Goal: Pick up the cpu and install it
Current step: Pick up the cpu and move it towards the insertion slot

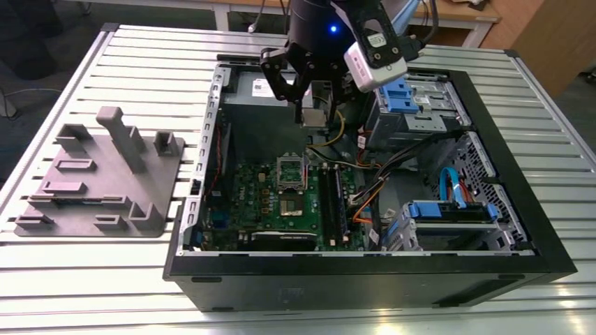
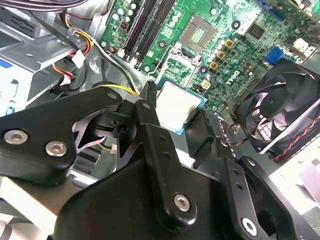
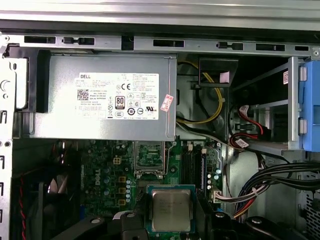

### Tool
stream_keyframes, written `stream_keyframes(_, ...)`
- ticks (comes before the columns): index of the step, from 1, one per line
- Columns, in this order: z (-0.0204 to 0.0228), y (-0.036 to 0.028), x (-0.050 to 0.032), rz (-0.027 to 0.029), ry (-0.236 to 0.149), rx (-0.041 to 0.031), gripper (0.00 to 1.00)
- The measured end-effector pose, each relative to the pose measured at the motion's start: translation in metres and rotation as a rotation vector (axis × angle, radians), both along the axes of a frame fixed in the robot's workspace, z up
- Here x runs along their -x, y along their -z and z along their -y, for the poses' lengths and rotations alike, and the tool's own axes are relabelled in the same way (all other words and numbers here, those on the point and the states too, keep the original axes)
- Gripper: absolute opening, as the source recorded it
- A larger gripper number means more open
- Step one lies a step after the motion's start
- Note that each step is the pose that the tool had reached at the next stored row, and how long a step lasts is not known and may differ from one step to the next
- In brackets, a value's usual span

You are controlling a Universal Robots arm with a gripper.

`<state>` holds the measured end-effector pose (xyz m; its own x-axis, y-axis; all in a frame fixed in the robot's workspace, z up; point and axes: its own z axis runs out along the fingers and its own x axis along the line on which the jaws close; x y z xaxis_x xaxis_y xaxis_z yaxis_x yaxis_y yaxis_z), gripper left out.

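Note:
The cpu (image 2: 176, 104), a small flat square chip with a silvery top and a pale rim, is held flat between the black fingers of my gripper (image 2: 177, 109). In the first wrist view the cpu (image 3: 171, 210) sits between the fingertips, with the open socket (image 3: 149, 154) on the green motherboard (image 3: 107, 175) beyond it. In the exterior view my gripper (image 1: 313, 118) hangs inside the open computer case, above the far end of the motherboard (image 1: 251, 195). The socket (image 1: 290, 170) with its raised metal frame lies below, nearer the case front.
The grey power supply (image 3: 100, 95) takes up the left part of the case's far side. Yellow, black and orange cables (image 1: 373, 181) and blue drive bays (image 1: 400, 94) lie toward the exterior view's right. A black fan (image 2: 280, 100) stands beside the board. A grey plastic tray (image 1: 102, 174) rests on the slatted table on the exterior view's left.

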<state>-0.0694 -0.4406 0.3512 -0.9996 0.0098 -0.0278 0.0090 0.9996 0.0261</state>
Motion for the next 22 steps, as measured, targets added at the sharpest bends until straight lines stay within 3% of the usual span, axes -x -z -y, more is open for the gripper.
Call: stream_keyframes(22,0.0002,0.0015,0.0,-0.0001,0.0,0.0145,0.47)
